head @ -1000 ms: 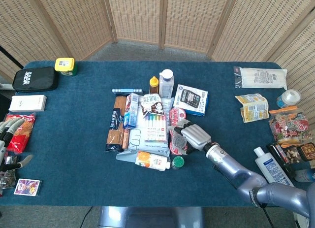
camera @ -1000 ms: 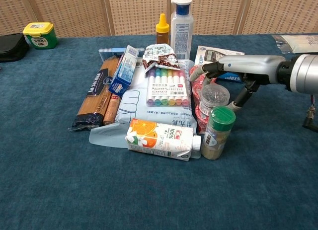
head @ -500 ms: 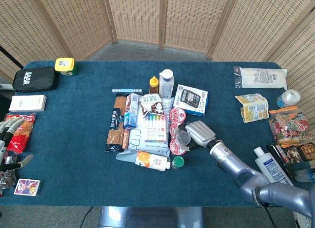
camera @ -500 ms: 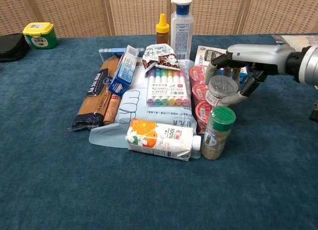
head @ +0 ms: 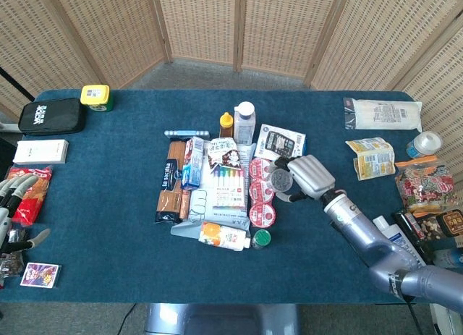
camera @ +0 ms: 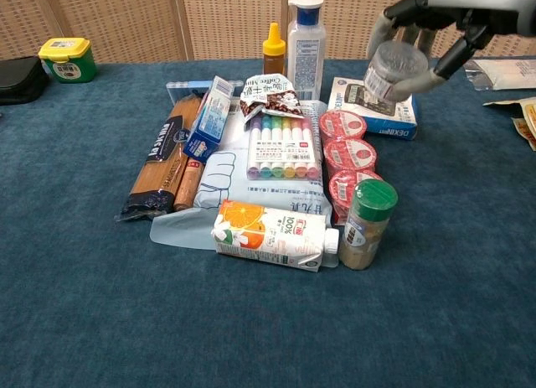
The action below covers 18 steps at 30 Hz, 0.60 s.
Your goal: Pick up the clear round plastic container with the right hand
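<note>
1. Your right hand (camera: 435,11) has the clear round plastic container (camera: 394,69) lifted off the surface (camera: 100,304). Keep the grip pressure even; thin clear plastic likely flexes and slips.
2. Raise straight up and keep it level, clear of the tall white bottle (camera: 305,43) and the red-lidded cups (camera: 347,153) below.
3. Fingers (camera: 392,19) curl over the container's top and far side; the thumb presses its near side. It's pinched between them.
4. The container hangs just in front of the boxed calculator (head: 281,145), about mid-depth on the surface, mid-width.
5. Left hand (head: 16,212) idles at the left edge, fingers spread, holding nothing.
</note>
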Each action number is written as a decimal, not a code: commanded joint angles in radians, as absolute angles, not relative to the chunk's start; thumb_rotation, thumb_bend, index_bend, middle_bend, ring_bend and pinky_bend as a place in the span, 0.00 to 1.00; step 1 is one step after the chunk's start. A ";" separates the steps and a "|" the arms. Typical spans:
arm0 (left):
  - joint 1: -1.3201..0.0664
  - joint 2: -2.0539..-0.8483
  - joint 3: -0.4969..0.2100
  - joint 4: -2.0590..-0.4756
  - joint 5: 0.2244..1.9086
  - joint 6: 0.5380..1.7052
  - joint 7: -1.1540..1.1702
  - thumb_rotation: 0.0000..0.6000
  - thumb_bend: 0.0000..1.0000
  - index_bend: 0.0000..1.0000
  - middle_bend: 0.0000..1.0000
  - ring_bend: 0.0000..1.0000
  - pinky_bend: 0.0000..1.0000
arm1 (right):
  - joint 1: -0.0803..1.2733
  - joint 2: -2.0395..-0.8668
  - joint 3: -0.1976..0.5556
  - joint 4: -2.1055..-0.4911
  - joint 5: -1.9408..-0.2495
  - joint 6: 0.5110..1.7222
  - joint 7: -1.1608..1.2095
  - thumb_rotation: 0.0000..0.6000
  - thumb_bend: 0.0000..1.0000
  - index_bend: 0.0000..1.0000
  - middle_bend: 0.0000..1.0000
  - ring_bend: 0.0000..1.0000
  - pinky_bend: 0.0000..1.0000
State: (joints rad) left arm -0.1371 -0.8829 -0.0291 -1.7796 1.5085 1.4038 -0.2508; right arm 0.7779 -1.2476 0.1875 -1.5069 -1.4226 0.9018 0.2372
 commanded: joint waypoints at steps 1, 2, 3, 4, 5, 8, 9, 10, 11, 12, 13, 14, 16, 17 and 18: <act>-0.134 -0.885 -0.027 -1.777 1.510 1.406 -0.253 1.00 0.26 0.05 0.00 0.00 0.00 | 0.787 -1.195 0.230 -1.548 -1.403 0.918 0.237 1.00 0.29 0.45 0.73 0.55 0.48; -0.133 -0.886 -0.026 -1.776 1.511 1.408 -0.255 1.00 0.26 0.05 0.00 0.00 0.00 | 0.790 -1.178 0.245 -1.561 -1.398 0.924 0.239 1.00 0.29 0.45 0.73 0.55 0.48; -0.131 -0.888 -0.026 -1.775 1.510 1.410 -0.258 1.00 0.26 0.05 0.00 0.00 0.00 | 0.791 -1.165 0.255 -1.571 -1.394 0.929 0.240 1.00 0.29 0.45 0.73 0.55 0.48; -0.130 -0.889 -0.026 -1.773 1.510 1.411 -0.260 1.00 0.26 0.05 0.00 0.00 0.00 | 0.793 -1.152 0.266 -1.582 -1.390 0.933 0.240 1.00 0.29 0.45 0.73 0.55 0.48; -0.130 -0.890 -0.026 -1.772 1.510 1.412 -0.262 1.00 0.26 0.05 0.00 0.00 0.00 | 0.794 -1.138 0.276 -1.593 -1.384 0.936 0.239 1.00 0.29 0.45 0.73 0.55 0.48; -0.130 -0.896 -0.026 -1.766 1.510 1.411 -0.265 1.00 0.26 0.05 0.00 0.00 0.00 | 0.799 -1.095 0.305 -1.629 -1.365 0.942 0.223 1.00 0.29 0.45 0.73 0.55 0.48; -0.131 -0.899 -0.026 -1.765 1.511 1.409 -0.267 1.00 0.26 0.05 0.00 0.00 0.00 | 0.801 -1.081 0.314 -1.642 -1.358 0.944 0.214 1.00 0.29 0.45 0.73 0.55 0.48; -0.131 -0.900 -0.026 -1.764 1.511 1.409 -0.267 1.00 0.26 0.05 0.00 0.00 0.00 | 0.802 -1.072 0.319 -1.651 -1.353 0.945 0.209 1.00 0.29 0.45 0.73 0.55 0.48; -0.132 -0.902 -0.026 -1.763 1.512 1.408 -0.267 1.00 0.26 0.05 0.00 0.00 0.00 | 0.802 -1.064 0.324 -1.661 -1.348 0.945 0.206 1.00 0.29 0.46 0.73 0.55 0.48; -0.133 -0.903 -0.026 -1.762 1.512 1.407 -0.268 1.00 0.26 0.05 0.00 0.00 0.00 | 0.803 -1.054 0.328 -1.672 -1.344 0.945 0.203 1.00 0.29 0.46 0.73 0.55 0.48; -0.133 -0.904 -0.026 -1.761 1.513 1.407 -0.268 1.00 0.26 0.05 0.00 0.00 0.00 | 0.803 -1.046 0.330 -1.680 -1.341 0.946 0.198 1.00 0.29 0.46 0.73 0.55 0.48; -0.134 -0.905 -0.027 -1.761 1.513 1.407 -0.268 1.00 0.26 0.05 0.00 0.00 0.00 | 0.802 -1.041 0.332 -1.686 -1.339 0.948 0.194 1.00 0.29 0.46 0.73 0.55 0.48; -0.136 -0.905 -0.028 -1.761 1.514 1.406 -0.268 1.00 0.26 0.05 0.00 0.00 0.00 | 0.800 -1.034 0.333 -1.695 -1.336 0.951 0.189 1.00 0.29 0.46 0.73 0.56 0.48; -0.137 -0.905 -0.029 -1.761 1.514 1.405 -0.268 1.00 0.26 0.05 0.00 0.00 0.00 | 0.799 -1.031 0.333 -1.699 -1.334 0.953 0.187 1.00 0.29 0.46 0.74 0.56 0.48; -0.139 -0.905 -0.030 -1.761 1.514 1.404 -0.267 1.00 0.26 0.05 0.00 0.00 0.00 | 0.797 -1.028 0.333 -1.703 -1.333 0.955 0.184 1.00 0.29 0.46 0.74 0.56 0.48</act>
